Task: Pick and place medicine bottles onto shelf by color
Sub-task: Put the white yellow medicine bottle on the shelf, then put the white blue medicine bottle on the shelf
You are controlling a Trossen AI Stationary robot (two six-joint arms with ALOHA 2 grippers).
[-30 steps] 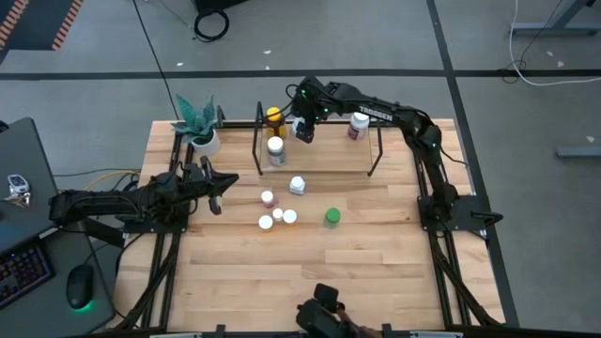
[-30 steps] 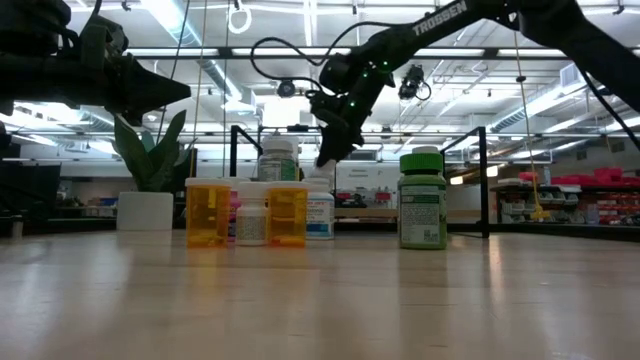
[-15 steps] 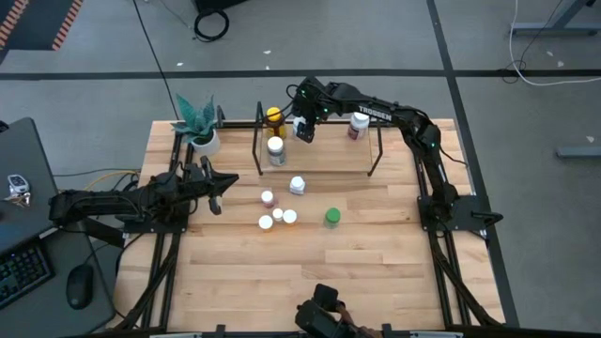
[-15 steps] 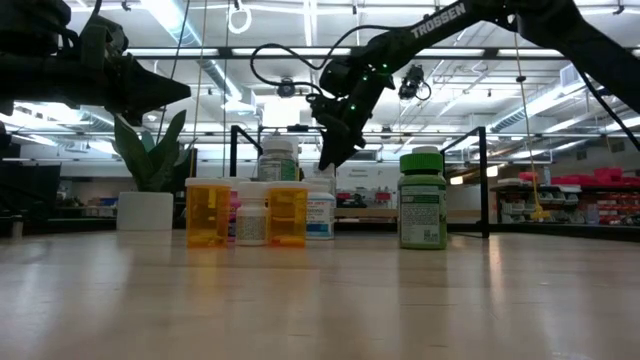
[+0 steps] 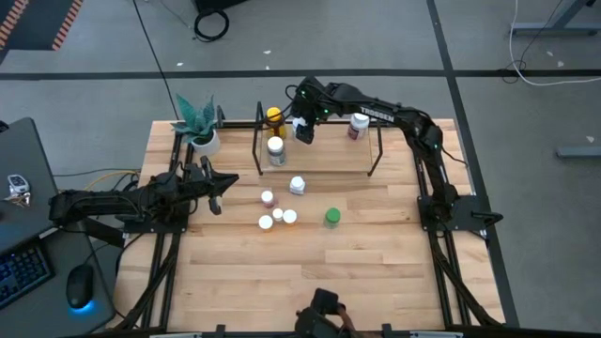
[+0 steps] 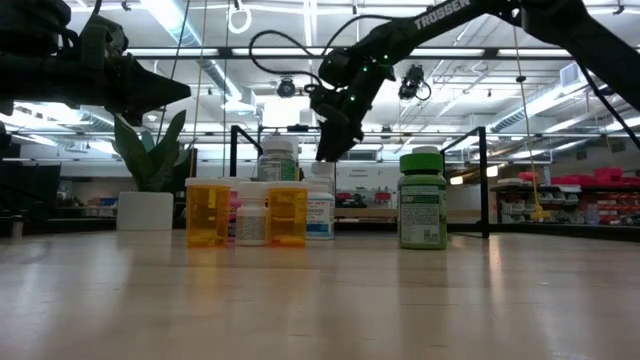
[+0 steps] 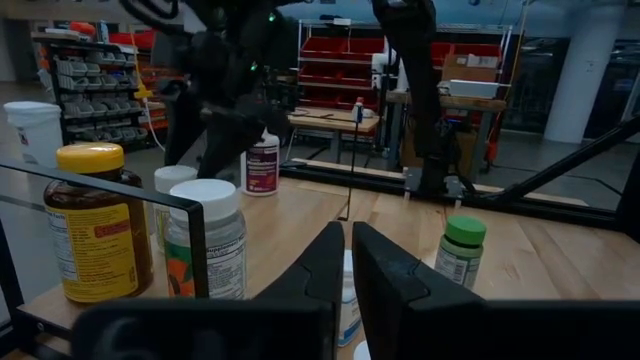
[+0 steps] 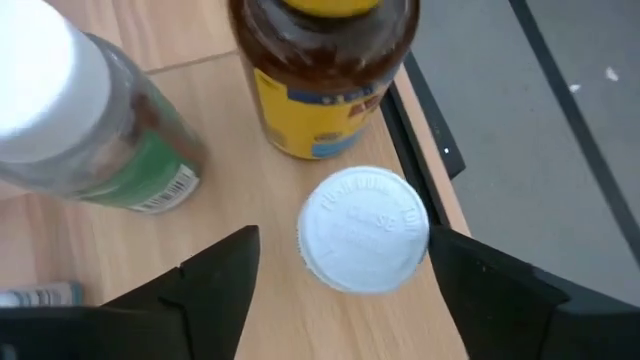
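Observation:
The black-railed shelf (image 5: pixel 329 158) stands at the table's far side. On its wooden base are a yellow-capped amber bottle (image 5: pixel 273 116), a white-capped clear bottle (image 5: pixel 275 148) and a pinkish bottle (image 5: pixel 358 124). My right gripper (image 5: pixel 303 128) hangs open over the shelf. In the right wrist view, its fingers (image 8: pixel 215 275) stand on either side of and above a white-capped bottle (image 8: pixel 365 228) beside the amber bottle (image 8: pixel 320 60). The green bottle (image 5: pixel 331 217) and several white, pink and orange bottles (image 5: pixel 278 215) stand on the table. My left gripper (image 5: pixel 218 191) waits shut at the left.
A potted plant in a white pot (image 5: pixel 199 127) stands at the far left corner, next to the shelf's left upright. The shelf's black rails (image 8: pixel 420 120) run close by the white-capped bottle. A camera mount (image 5: pixel 324 314) sits at the near edge.
My right gripper has risen a little above the shelf, opening wider. The bottles stand as before.

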